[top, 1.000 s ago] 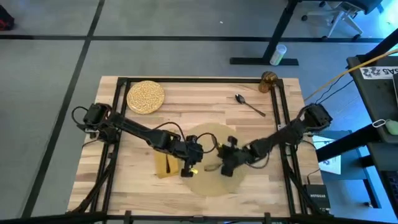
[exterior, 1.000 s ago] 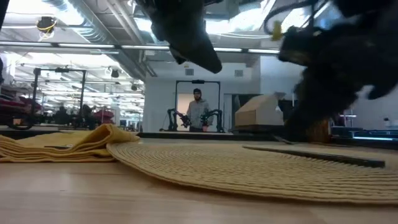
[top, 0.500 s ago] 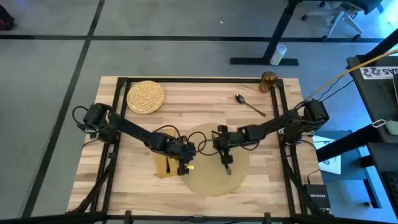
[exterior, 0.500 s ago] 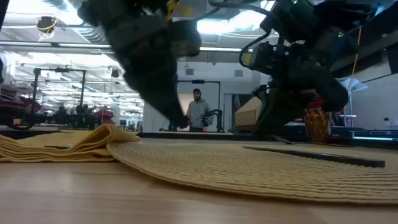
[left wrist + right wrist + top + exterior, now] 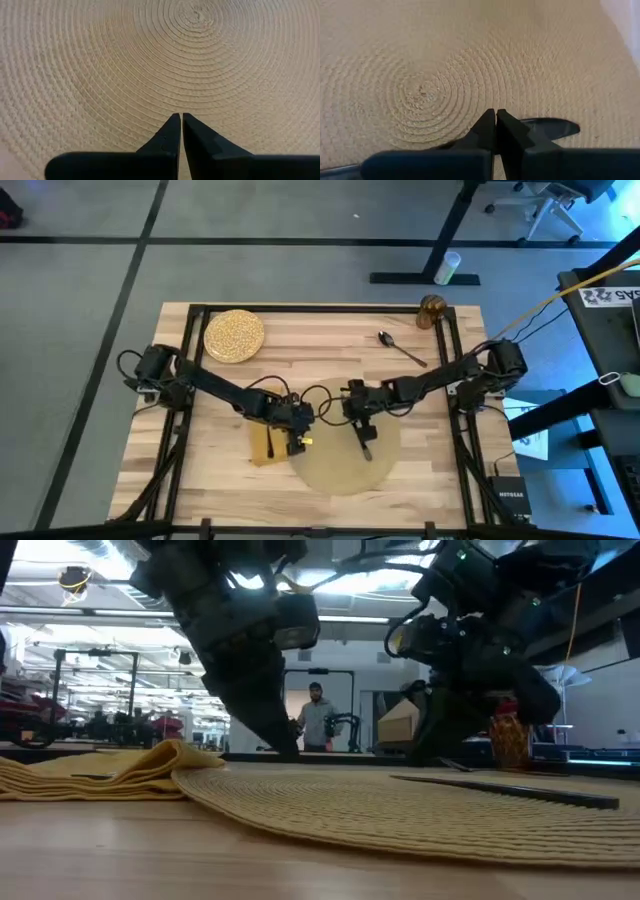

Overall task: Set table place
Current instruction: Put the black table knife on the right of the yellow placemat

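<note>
Table (image 5: 220,480): light wood strips with a thin black rail frame, and everything in play sits on top of it.
Placemat (image 5: 340,465): big round tan mat, near the middle of the table towards the front edge; both arms reach in over it.
Plate (image 5: 234,335): yellow-speckled round plate, off in the far left corner, well apart from the mat.
Left arm: comes in from the left side of the table, ending over the mat's left rim.
Right arm: comes in from the right side, ending over the mat's upper middle.
Napkin (image 5: 268,447): mustard-yellow, lying just beside the mat's left edge; the low view (image 5: 110,772) shows it folded and rumpled, its edge meeting the mat.
Left gripper (image 5: 179,120): fingers pressed together to a slit, nothing between them, pointing down at the woven rings of the mat.
Right gripper (image 5: 495,116): fingers closed tip to tip, nothing pinched that I can see, hanging above the mat with a dark piece of cutlery below it.
Knife or fork (image 5: 364,442): dark piece lying on the mat, right of centre, just under the right gripper; which piece it is I cannot tell.
Spoon (image 5: 402,350): dark, lying at an angle on bare wood in the far right part of the table, apart from the mat.
Glass (image 5: 432,310): small amber glass, upright at the far right corner by the rail.
</note>
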You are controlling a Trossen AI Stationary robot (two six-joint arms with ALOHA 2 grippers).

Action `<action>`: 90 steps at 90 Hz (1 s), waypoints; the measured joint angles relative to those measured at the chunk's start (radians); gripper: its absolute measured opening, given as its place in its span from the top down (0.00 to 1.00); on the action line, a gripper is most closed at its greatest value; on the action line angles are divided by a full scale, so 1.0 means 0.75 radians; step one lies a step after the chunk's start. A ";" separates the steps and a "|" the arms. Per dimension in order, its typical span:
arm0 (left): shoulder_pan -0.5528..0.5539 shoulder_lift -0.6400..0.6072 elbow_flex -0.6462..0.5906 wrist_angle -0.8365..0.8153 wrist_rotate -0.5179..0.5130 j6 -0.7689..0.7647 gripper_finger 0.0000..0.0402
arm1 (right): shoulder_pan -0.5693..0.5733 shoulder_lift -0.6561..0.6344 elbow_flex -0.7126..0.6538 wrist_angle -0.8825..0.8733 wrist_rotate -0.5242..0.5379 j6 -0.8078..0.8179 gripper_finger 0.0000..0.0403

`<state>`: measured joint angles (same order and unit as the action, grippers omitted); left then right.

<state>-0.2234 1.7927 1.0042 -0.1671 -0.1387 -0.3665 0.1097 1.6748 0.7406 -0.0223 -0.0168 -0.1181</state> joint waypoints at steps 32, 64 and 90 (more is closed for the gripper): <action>0.013 0.000 0.000 0.000 0.000 0.013 1.00 | -0.011 0.019 0.001 -0.033 -0.018 -0.024 1.00; 0.013 -0.001 -0.072 0.059 -0.004 -0.041 1.00 | -0.010 0.016 0.003 -0.067 -0.005 -0.019 1.00; 0.012 -0.001 -0.082 0.065 -0.004 -0.053 1.00 | -0.010 -0.027 -0.001 -0.128 0.010 -0.013 1.00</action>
<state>-0.2142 1.7924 0.9424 -0.1185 -0.1417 -0.4066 0.1020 1.6545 0.7403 -0.1186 -0.0093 -0.1280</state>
